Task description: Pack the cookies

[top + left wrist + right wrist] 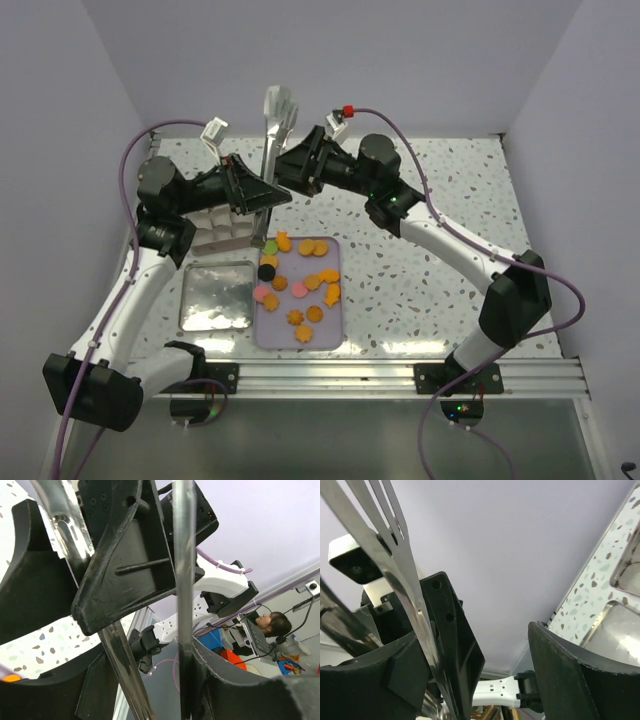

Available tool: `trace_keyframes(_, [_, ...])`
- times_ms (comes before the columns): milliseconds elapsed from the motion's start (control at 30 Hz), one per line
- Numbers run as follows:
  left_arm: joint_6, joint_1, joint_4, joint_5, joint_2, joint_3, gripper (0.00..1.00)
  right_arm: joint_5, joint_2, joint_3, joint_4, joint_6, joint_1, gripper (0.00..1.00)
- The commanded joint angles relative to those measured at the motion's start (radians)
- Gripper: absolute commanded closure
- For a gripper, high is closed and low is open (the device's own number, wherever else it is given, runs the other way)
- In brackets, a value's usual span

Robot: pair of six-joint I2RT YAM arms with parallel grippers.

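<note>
Bright, even light from overhead; shadows on the table are faint and soft. The top view is sharp, cookies crisp, with glare on the tongs and tin. Wrist views: near fingers dark and blurred, steel streaked with reflections

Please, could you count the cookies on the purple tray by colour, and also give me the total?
Orange cookies: about 12 (some lie close together, so this count is approximate)
Pink cookies: 2
Green cookie: 1
Black cookie: 1
Total: about 16, all on the tray
</note>
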Motion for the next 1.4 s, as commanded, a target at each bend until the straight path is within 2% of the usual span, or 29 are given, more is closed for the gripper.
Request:
trace_keyframes(0, [0.050, 0.001, -0.018, 0.016, -0.011, 0.064, 0.47, 0.050, -0.093, -0.041, -0.091, -0.088, -0.017, 0.23])
trace_keyframes(200, [0.121, 0.039, -0.141, 0.020, -0.013, 0.079, 0.49, 0.027, -0.242, -0.168, -0.189, -0.126, -0.123, 0.19])
trace_keyframes(233, [0.139, 0.044, -0.170, 0.012, -0.013, 0.085, 0.49, 0.025, -0.274, -0.190, -0.206, -0.129, -0.149, 0.12])
trace_keyframes(333, [0.214, 0.047, -0.293, -0.022, -0.011, 0.105, 0.49, 0.022, -0.385, -0.253, -0.290, -0.158, -0.273, 0.01])
trace_keyframes(400, [0.295, 0.048, -0.372, -0.042, 0.002, 0.122, 0.49, 0.014, -0.422, -0.251, -0.391, -0.218, -0.308, 0.01])
trace_keyframes(467, [0.391, 0.048, -0.570, -0.117, 0.021, 0.180, 0.50, 0.010, -0.449, -0.230, -0.465, -0.299, -0.331, 0.01])
trace_keyframes(500, [0.497, 0.047, -0.738, -0.159, 0.041, 0.203, 0.50, 0.013, -0.456, -0.205, -0.543, -0.327, -0.331, 0.01])
trace_keyframes(533, [0.549, 0.045, -0.818, -0.263, 0.050, 0.243, 0.50, 0.020, -0.465, -0.192, -0.582, -0.351, -0.330, 0.01])
trace_keyframes(600, [0.660, 0.027, -1.002, -0.385, 0.064, 0.263, 0.50, 0.037, -0.474, -0.161, -0.687, -0.408, -0.331, 0.01])
trace_keyframes(633, [0.681, 0.021, -1.044, -0.493, 0.062, 0.255, 0.50, 0.048, -0.488, -0.152, -0.723, -0.423, -0.331, 0.01])
trace_keyframes(700, [0.707, 0.013, -1.135, -0.580, 0.055, 0.231, 0.51, 0.071, -0.505, -0.142, -0.792, -0.462, -0.331, 0.01])
trace_keyframes(733, [0.707, 0.013, -1.161, -0.650, 0.052, 0.197, 0.51, 0.077, -0.517, -0.139, -0.815, -0.471, -0.330, 0.01])
trace_keyframes(833, [0.712, 0.007, -1.221, -0.720, 0.036, 0.119, 0.53, 0.080, -0.532, -0.142, -0.880, -0.509, -0.331, 0.01])
trace_keyframes(1033, [0.692, -0.068, -1.232, -0.802, 0.030, 0.018, 0.50, 0.085, -0.568, -0.173, -0.958, -0.562, -0.331, 0.01])
trace_keyframes(1367, [0.583, -0.257, -1.213, -0.965, 0.179, 0.035, 0.49, 0.097, -0.600, -0.176, -1.041, -0.608, -0.331, 0.01])
